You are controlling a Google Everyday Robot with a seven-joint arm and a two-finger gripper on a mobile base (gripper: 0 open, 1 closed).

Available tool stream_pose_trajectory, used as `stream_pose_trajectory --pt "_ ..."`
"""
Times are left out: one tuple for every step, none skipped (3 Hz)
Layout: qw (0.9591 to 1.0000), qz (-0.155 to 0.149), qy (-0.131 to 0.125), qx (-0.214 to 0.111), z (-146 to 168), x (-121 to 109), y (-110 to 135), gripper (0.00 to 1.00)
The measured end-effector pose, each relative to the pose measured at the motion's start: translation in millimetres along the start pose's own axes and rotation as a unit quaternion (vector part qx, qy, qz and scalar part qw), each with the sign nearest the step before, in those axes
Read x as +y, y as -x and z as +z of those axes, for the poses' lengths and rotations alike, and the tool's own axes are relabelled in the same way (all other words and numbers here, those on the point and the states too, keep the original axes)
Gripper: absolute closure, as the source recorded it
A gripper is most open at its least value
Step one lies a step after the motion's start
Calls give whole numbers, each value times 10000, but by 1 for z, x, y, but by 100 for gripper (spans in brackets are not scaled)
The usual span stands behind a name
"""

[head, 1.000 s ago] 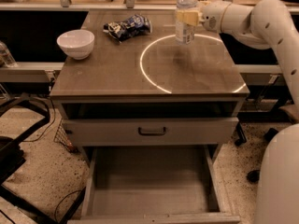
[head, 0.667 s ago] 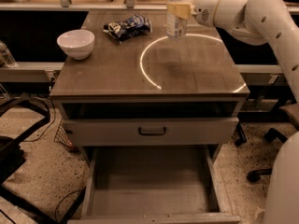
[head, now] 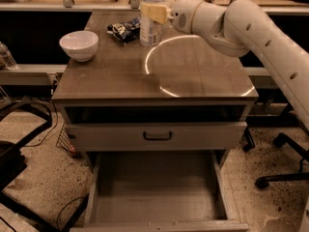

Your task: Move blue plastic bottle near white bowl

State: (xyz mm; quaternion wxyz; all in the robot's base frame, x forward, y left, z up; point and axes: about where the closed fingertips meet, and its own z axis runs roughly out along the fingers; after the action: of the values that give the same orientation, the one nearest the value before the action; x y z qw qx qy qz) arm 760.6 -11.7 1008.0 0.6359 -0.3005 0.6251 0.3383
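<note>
Camera view: the gripper is at the far middle of the table, fingers clamped on the upper body of the bottle, which is upright. The bottle's base is off the table. The bag lies just left of the bottle. The bowl sits well apart to the left, near the left edge. The bottom drawer is open.

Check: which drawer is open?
The bottom drawer, pulled out near the floor; the handled upper drawer is shut. The gripper holds the blue plastic bottle beside the snack bag.
</note>
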Motion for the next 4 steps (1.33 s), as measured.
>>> stream_pose_trajectory --pt "9983 325 465 -147 28 53 -10 100" --pt "9961 252 835 -153 52 92 -23 100" --pt "9947 -261 990 -63 71 118 -34 100" --pt "9925 -513 1111 17 84 135 -53 100"
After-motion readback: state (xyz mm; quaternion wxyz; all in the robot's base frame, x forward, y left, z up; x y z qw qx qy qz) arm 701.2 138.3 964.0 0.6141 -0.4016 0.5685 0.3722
